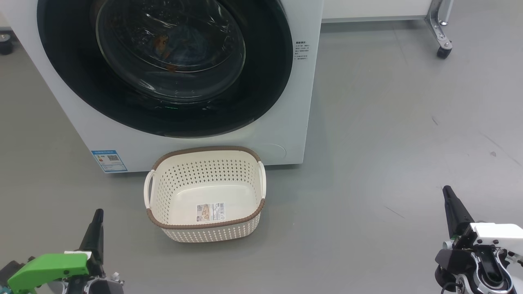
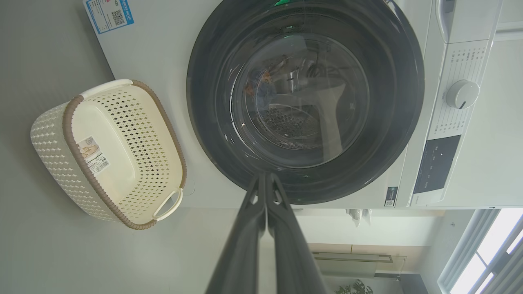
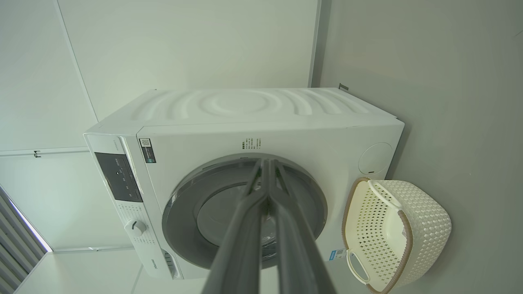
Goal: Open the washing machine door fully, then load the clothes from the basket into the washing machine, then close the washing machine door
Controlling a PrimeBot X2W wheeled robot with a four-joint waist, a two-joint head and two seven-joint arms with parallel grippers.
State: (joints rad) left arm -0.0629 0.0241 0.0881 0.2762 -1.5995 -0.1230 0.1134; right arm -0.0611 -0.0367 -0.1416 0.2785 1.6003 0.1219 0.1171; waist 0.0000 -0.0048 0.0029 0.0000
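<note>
Well, the washing machine door [image 1: 163, 69] sits closed on the front of the washing machine [image 1: 294, 134], and behind its glass bowl [image 1: 196, 77] the clothes [image 1: 165, 41] show as a blue heap with orange patches. The basket [image 1: 206, 148] stands empty on the floor [image 1: 367, 163] just in front of the machine's foot. My left gripper [image 1: 98, 212] and right gripper [image 1: 448, 190] hang well back from the machine, each with its fingers [image 2: 241, 237] pressed together on nothing.

I judge the door stiff and heavy, its glossy black rim [image 1: 265, 81] slippery, the glass bowl no place to press. The hold belongs at the rim's outer edge, away from the hinge; I cannot make out a handle recess, so which side that is I cannot tell. The basket looks light and rigid and would skid if nudged.

The head view cuts the machine off across the door; my left wrist view adds the dial [image 2: 461, 94] and the steel drum [image 2: 286, 122] behind the glass. My right wrist view adds the machine's ribbed top [image 3: 245, 104] and how the door's rim stands proud of the front.
</note>
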